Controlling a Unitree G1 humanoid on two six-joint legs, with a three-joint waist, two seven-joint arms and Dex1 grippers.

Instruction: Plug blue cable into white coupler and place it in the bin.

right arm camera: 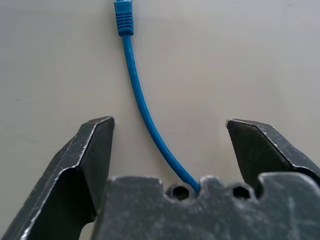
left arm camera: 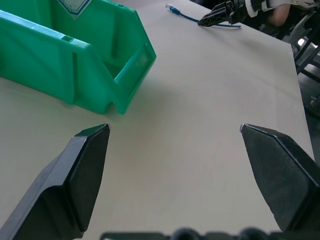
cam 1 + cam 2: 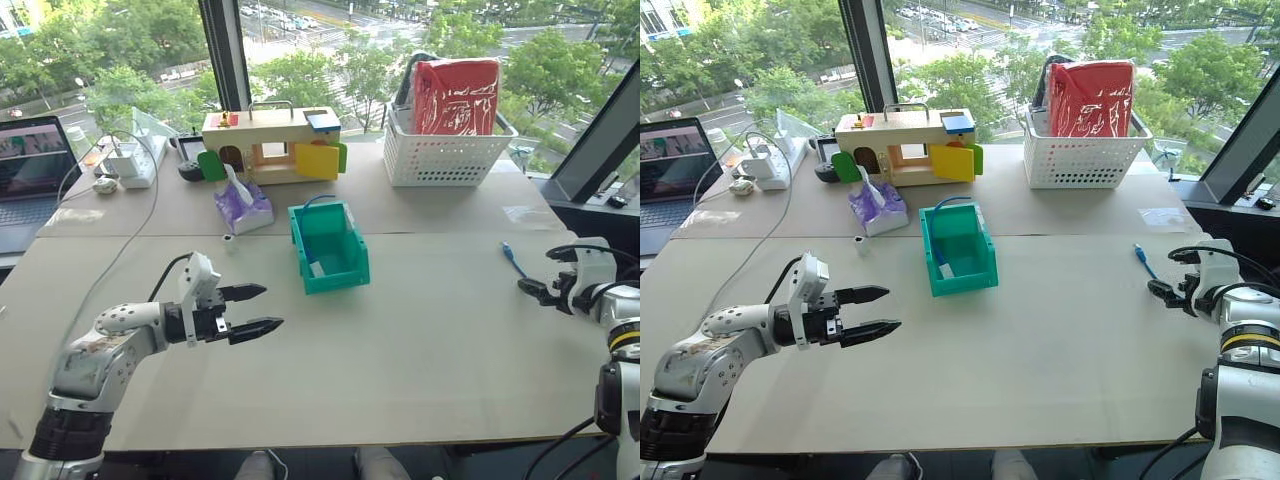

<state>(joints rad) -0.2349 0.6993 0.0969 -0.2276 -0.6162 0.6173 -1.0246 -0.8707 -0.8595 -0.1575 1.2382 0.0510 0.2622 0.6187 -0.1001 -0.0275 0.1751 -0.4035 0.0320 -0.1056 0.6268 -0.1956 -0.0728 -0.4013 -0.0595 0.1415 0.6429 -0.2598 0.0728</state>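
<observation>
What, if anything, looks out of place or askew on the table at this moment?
Nothing looks spilled or damaged. The blue cable lies loose near the table's right edge, between the open fingers of the right gripper. The bin stands upright mid-table, set at a slight angle. The left gripper is open and holds nothing.

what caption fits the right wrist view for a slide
Open right pincer straddles the blue cable lying on the table, plug end ahead.

Bright daylight from the windows (image 3: 300,50); soft shadows, sharp focus.
</observation>
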